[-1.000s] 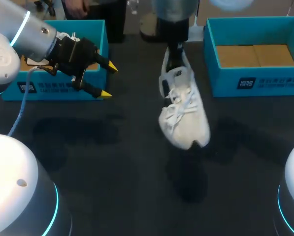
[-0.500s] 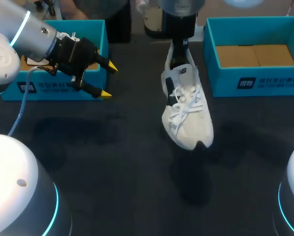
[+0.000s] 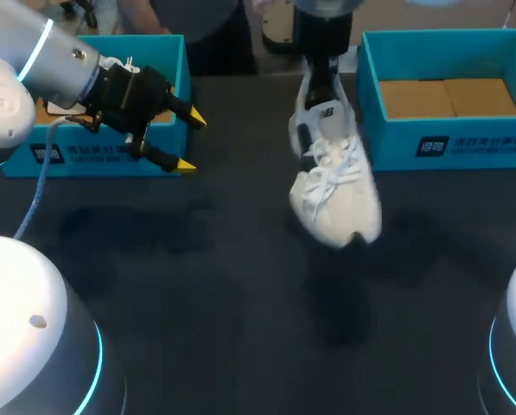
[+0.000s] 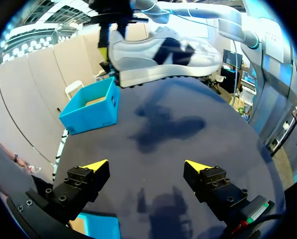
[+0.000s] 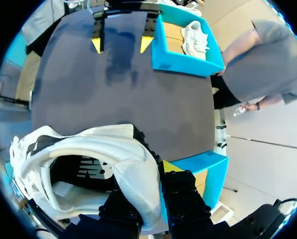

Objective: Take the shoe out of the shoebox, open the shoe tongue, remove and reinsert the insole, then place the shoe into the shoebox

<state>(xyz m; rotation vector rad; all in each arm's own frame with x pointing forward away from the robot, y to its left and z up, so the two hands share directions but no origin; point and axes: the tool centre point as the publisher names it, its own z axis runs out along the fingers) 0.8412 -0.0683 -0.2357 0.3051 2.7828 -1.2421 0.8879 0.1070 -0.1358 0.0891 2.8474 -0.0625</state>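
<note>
A white shoe [image 3: 337, 192] with dark side marks hangs sole-down above the middle of the table. My right gripper [image 3: 320, 85] is shut on its heel collar from above. In the right wrist view the heel [image 5: 133, 169] sits between the fingers, one yellow tip showing beside it and the other hidden inside the shoe. My left gripper [image 3: 191, 142] stands open and empty in front of the left shoebox [image 3: 111, 161], well apart from the shoe. From the left wrist view the shoe [image 4: 163, 52] shows ahead of the open left gripper [image 4: 147, 167], off the table.
The blue shoebox at the right [image 3: 448, 147] has a brown cardboard floor. The left blue shoebox [image 5: 180, 62] holds a second white shoe [image 5: 195, 37]. Dark tabletop [image 3: 223, 285] lies between and in front of the boxes.
The shoe has swung and shifted a little to the right in the right gripper's hold. The left arm has kept still.
</note>
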